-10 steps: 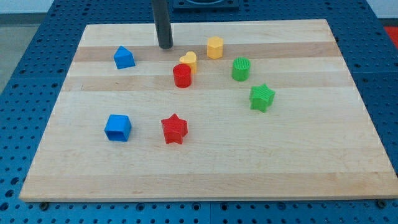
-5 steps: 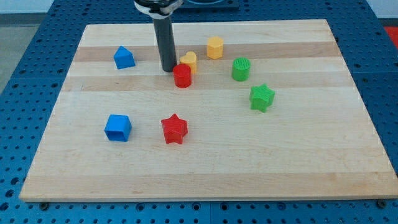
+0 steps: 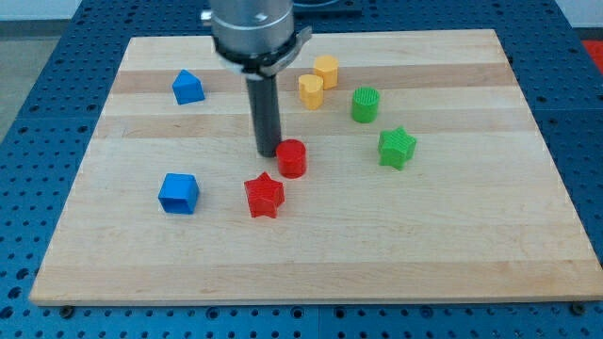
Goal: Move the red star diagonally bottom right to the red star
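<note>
Pale wooden board (image 3: 471, 245) over a blue pegboard bench fills the frame, and the red star (image 3: 265, 196) lies a little left of centre, below the middle. My tip (image 3: 268, 153) sits just above it, touching or nearly touching the left side of the red cylinder (image 3: 292, 158); the rod has no fingers to close and grasps nothing. Farther out are a blue cube (image 3: 179, 193), blue house-shaped block (image 3: 188, 87), two yellow blocks (image 3: 311, 90) (image 3: 326, 71), green cylinder (image 3: 366, 104) and green star (image 3: 397, 147); I read no writing.
</note>
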Motion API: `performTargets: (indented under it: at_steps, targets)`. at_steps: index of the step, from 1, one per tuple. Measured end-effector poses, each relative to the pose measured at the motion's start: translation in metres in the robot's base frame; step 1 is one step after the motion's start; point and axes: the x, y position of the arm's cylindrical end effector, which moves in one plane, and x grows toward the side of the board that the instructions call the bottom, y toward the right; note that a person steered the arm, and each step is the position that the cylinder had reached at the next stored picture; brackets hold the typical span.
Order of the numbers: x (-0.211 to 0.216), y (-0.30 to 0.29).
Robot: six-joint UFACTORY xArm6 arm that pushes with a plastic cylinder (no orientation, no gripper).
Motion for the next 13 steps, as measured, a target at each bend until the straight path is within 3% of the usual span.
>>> performTargets:
  at_steps: [2,6,9,10,13]
  targets:
    - [0.046,-0.002]
    - [0.064,-0.055]
    - [0.119,0.020]
    - [0.118,0.018]
    - [0.048,0.014]
